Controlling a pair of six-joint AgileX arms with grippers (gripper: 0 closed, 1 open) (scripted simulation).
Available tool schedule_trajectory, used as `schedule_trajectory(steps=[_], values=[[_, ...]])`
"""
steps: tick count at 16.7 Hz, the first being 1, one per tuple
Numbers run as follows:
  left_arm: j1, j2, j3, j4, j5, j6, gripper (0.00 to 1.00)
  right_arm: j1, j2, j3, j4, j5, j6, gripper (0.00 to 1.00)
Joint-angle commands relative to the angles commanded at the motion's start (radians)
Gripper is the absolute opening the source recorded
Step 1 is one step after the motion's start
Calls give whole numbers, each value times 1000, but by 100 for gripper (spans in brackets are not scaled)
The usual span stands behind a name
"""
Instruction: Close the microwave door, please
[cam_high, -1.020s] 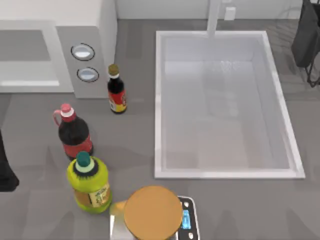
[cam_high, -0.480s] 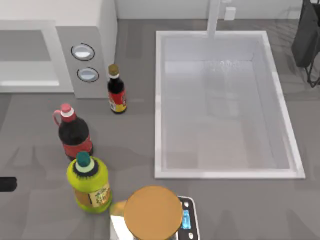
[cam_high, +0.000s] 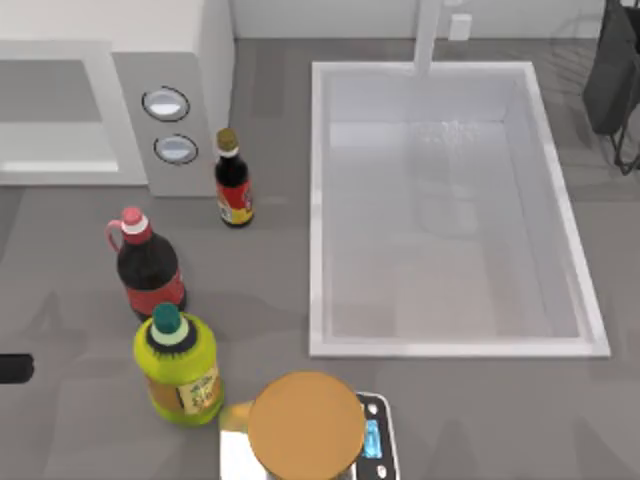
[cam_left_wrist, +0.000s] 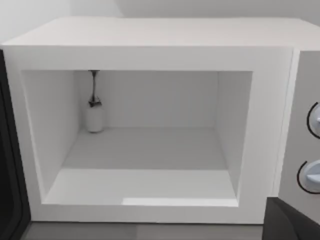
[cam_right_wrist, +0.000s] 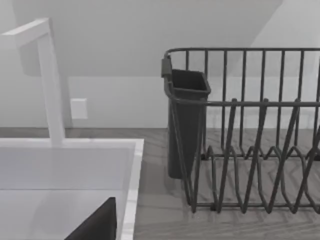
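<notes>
Top view: my left arm (cam_high: 12, 368), now only dark stub at table's (cam_high: 270, 290) left edge, has pulled back outward since a second ago; microwave (cam_high: 110, 110) far left, dials facing the near edge; door not yet swung.

Left wrist view: cavity open; microwave door (cam_left_wrist: 9, 165) dark upright strip beside opening, long axis vertical. Left gripper state: cannot tell.

Right wrist view: right arm parked by dish rack (cam_right_wrist: 250, 135); gripper state: cannot tell.
</notes>
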Motion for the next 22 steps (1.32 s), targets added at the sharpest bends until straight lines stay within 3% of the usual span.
schedule_trajectory(steps=[4, 9, 22], values=[[-4, 4, 1, 4, -4, 0, 0, 0, 0, 0, 0, 0, 0, 100], [-83, 91, 20, 71, -83, 1, 0, 0, 0, 0, 0, 0, 0, 100], [-50, 220, 101, 115, -48, 3, 0, 0, 0, 0, 0, 0, 0, 100]])
